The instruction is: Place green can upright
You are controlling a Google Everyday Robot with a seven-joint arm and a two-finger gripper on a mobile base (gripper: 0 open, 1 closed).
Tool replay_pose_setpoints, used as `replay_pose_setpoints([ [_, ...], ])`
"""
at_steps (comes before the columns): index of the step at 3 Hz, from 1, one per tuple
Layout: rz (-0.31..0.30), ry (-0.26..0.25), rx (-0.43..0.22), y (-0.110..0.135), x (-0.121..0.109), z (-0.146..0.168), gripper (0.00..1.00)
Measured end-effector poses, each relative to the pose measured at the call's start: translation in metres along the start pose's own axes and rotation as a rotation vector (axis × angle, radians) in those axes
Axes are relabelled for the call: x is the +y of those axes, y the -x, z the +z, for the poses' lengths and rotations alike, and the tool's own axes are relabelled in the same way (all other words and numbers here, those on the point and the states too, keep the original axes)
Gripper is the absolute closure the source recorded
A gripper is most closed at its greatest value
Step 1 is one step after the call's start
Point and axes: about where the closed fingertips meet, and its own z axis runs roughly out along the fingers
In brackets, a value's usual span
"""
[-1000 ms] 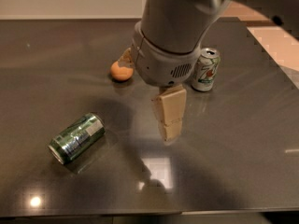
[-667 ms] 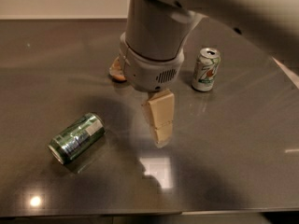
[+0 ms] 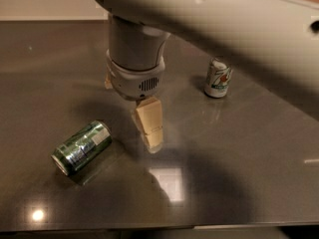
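Observation:
The green can (image 3: 82, 147) lies on its side on the dark table (image 3: 239, 173), at the front left, with one silver end facing the front left. My gripper (image 3: 150, 128) hangs from the large grey wrist just right of the can and slightly behind it. It is above the table and not touching the can, with a small gap between them.
A white-and-silver can with a green and red logo (image 3: 218, 77) stands upright at the back right. My pale arm (image 3: 239, 29) spans the top of the view and hides part of the table's back. The table's front edge runs along the bottom.
My arm and gripper have moved left, closer to the green can. The orange object behind the wrist is now hidden. Neither can has moved.

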Motion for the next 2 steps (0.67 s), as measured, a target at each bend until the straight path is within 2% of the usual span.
replay_pose_setpoints([
  [2,-0.031,0.041,0.015,0.014,-0.016,0.023,0.00],
])
